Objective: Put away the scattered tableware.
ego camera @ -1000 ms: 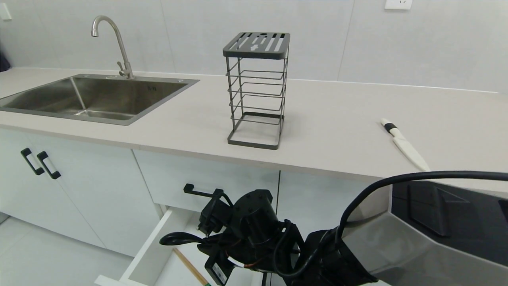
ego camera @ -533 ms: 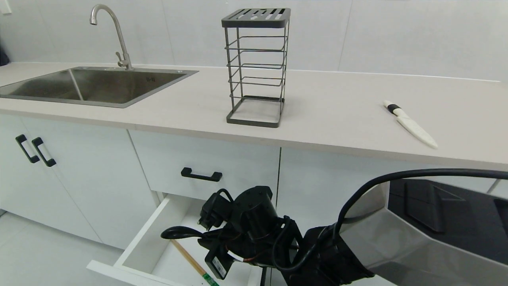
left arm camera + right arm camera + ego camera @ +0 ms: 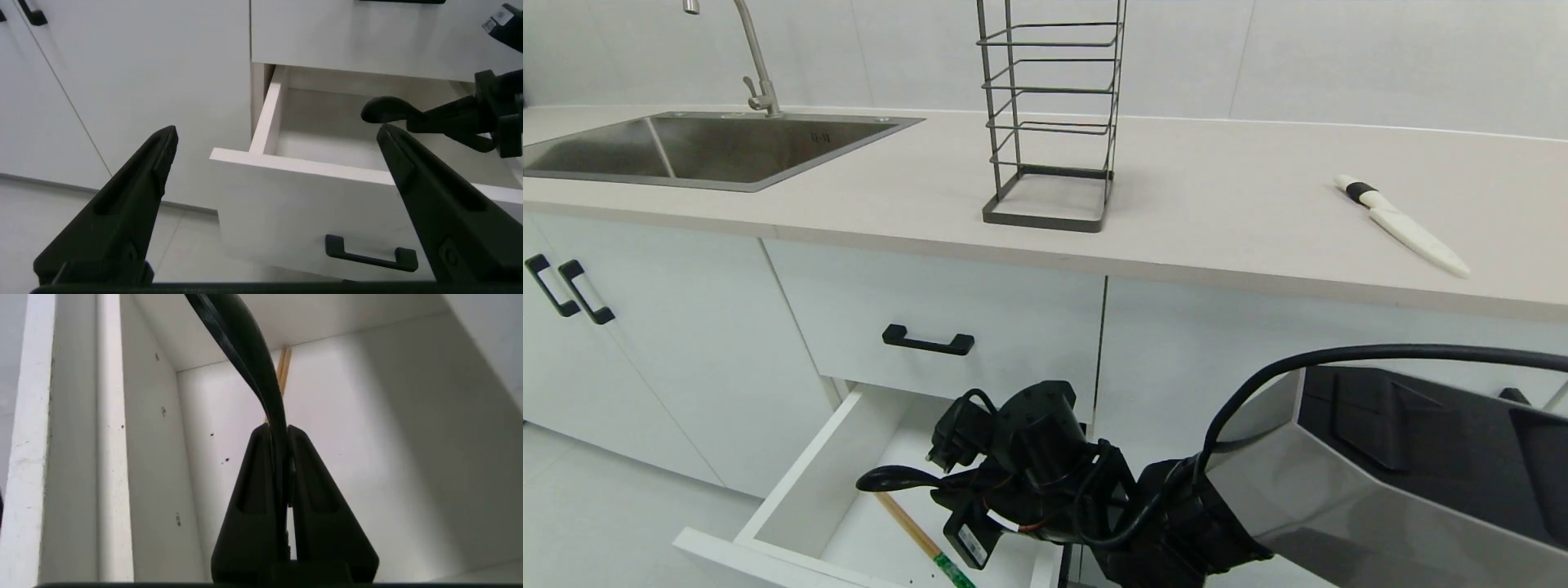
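Pinching a black spoon (image 3: 892, 478) in the right gripper (image 3: 279, 445) above the open drawer (image 3: 799, 483) holding 2 wooden sticks (image 3: 912, 531), with the left gripper (image 3: 278, 137) spread wide nearby.

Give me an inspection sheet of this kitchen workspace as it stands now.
Surface: pale countertop bearing a wire rack and a sink with a faucet.
Job's things: knife lies on the countertop, right of the rack; black spoon is held over the open drawer; two wooden sticks lie inside the drawer.
Clutter: nothing seen.
Grippers: right gripper has its fingers shut on the spoon's handle; left gripper is open and empty, in front of the drawer.
Cables: black cable arcs over the right arm.
Surroundings: white cupboard doors, a closed drawer above the open one, tiled wall.
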Available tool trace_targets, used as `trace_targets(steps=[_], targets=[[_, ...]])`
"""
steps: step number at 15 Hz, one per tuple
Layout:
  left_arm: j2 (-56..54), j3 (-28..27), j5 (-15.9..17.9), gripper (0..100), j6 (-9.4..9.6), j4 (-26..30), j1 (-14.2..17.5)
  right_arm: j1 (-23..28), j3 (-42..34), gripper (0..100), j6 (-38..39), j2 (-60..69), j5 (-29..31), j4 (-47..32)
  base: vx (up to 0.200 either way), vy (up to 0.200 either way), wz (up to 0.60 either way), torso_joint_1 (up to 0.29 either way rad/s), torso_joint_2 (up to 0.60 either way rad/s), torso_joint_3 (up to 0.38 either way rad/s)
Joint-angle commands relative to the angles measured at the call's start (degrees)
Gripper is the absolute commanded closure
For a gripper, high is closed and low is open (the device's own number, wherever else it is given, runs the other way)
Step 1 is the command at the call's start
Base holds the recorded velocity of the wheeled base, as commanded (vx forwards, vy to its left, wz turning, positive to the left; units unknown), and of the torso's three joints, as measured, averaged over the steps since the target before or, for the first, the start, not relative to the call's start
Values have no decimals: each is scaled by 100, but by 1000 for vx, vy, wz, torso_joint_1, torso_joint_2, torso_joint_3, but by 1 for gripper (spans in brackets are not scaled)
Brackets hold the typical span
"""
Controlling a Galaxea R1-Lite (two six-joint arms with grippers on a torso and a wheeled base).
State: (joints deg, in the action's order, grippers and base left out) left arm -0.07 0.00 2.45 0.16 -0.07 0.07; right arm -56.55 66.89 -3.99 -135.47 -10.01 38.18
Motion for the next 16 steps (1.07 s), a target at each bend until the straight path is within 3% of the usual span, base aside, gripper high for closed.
trace_targets(steps=[1,5,16], targets=[[7,0,1,0,2,-1,1,30,52,100,-181,-76,-1,-48,0,0,0,0,0,0],[7,0,1,0,2,-1,1,57,61,100,-436,-190,-1,-83,0,0,0,0,0,0],[7,0,1,0,2,-1,1,162,1634,100,-524,-1394,-1,-513,0,0,0,0,0,0]])
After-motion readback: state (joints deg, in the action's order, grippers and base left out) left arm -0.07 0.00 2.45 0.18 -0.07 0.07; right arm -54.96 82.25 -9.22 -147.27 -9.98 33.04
